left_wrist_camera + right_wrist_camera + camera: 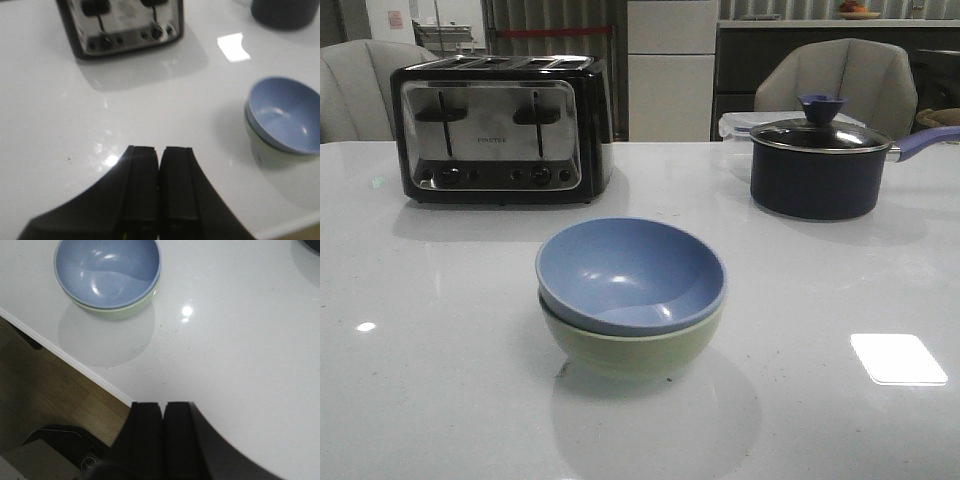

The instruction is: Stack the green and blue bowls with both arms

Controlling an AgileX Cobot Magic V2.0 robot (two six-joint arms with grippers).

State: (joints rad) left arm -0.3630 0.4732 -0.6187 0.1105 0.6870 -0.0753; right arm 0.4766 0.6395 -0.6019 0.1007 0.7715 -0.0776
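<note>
The dusty blue bowl (pixel 625 272) sits nested inside the pale green bowl (pixel 632 350) at the middle of the white table. The stack also shows in the left wrist view, blue bowl (pixel 286 116) over green bowl (pixel 260 150), and in the right wrist view, blue bowl (pixel 107 271) over green bowl (pixel 125 310). My left gripper (pixel 160 150) is shut and empty, well away from the stack. My right gripper (pixel 163 406) is shut and empty, at the table's front edge, apart from the bowls. Neither arm shows in the front view.
A chrome and black toaster (pixel 500 128) stands at the back left. A dark lidded saucepan (pixel 815 165) with a blue handle stands at the back right, a clear container (pixel 740 125) behind it. The table's front edge (pixel 75 362) and wooden floor (pixel 45 390) show below.
</note>
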